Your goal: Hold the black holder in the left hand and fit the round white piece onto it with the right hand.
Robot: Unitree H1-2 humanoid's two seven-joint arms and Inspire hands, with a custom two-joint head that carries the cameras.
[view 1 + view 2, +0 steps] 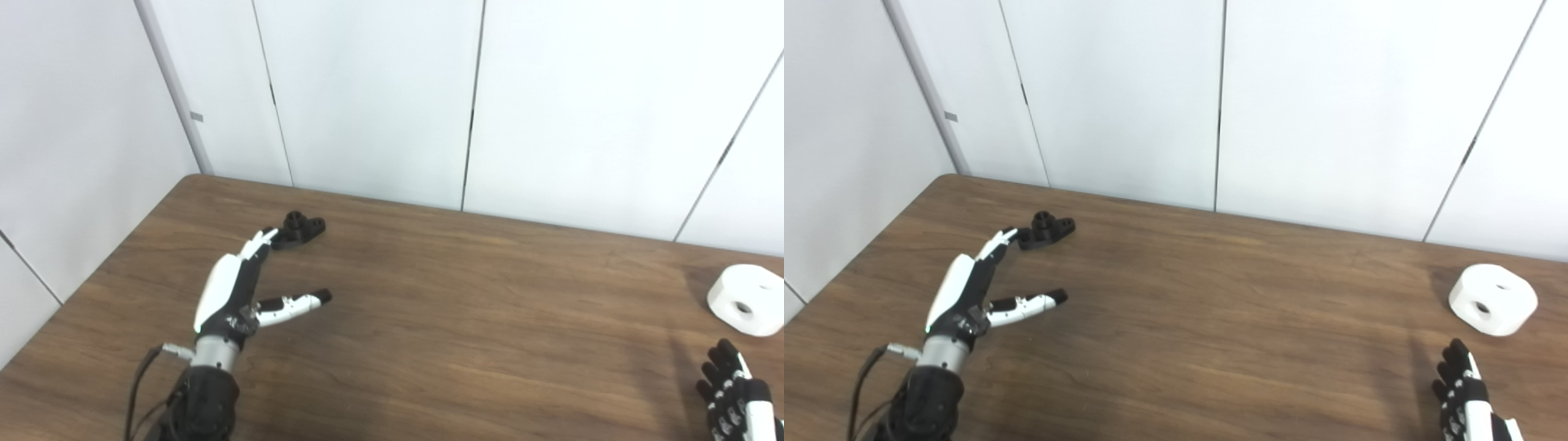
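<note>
Black and small, the holder [298,229] lies flat on the brown wooden table [441,318] near its far left corner. It has a raised round collar with a hole at one end and two rounded lobes spreading from it. The round white piece [1492,299] sits well apart from it, close to the table's right edge; it is a thick white puck with one hole in its top face and another in its side wall.

The left hand [236,294] reaches over the table toward the holder with its fingers [257,245] stretched out straight and its thumb spread wide to the side, holding nothing; the fingertips lie just beside the holder, and whether they touch it cannot be told. The right hand [1467,392] shows only partly at the bottom right edge, near the white piece but apart from it, fingers pointing up and empty.
</note>
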